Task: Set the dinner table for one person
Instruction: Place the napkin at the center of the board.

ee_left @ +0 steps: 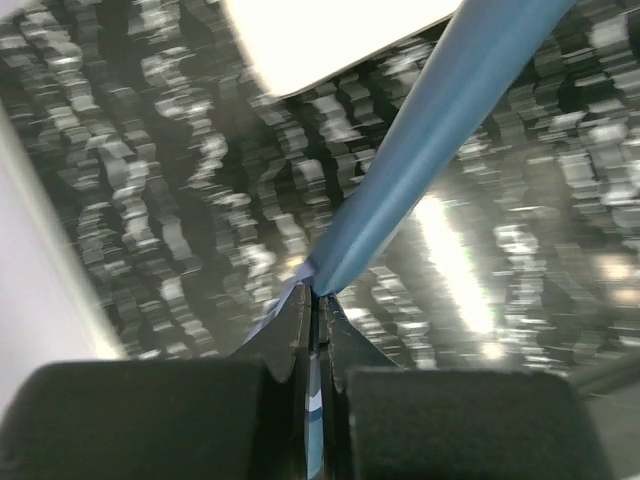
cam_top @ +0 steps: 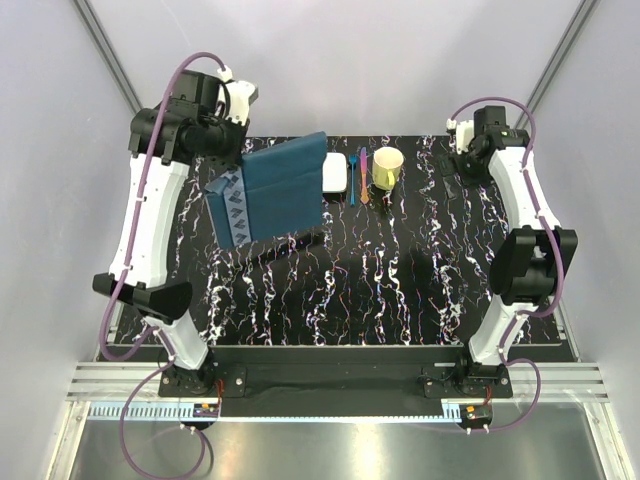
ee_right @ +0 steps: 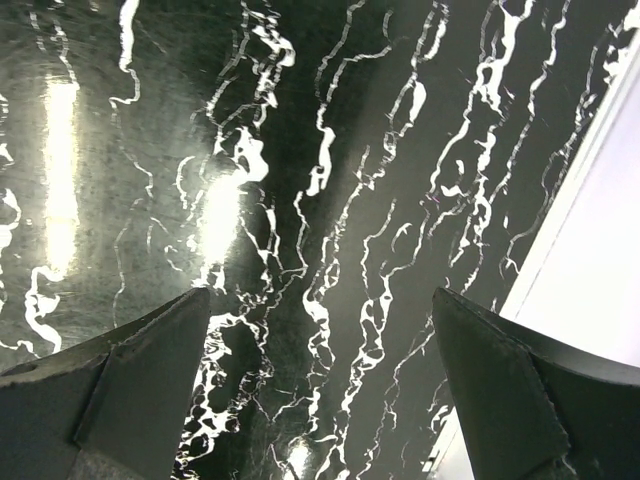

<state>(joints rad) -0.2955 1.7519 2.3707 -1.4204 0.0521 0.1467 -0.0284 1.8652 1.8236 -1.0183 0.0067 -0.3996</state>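
The dinner table (cam_top: pixel 400 280) lies beneath the left pincer (ee_left: pixel 318 300) pinching the placemat (cam_top: pixel 275 190).

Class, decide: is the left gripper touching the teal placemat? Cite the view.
Touching. Left wrist view: the left gripper is clamped shut on the placemat at its corner.

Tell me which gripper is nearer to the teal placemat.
Left. The left gripper pinches the teal placemat; the right gripper hangs open over the dinner table, far to its right.
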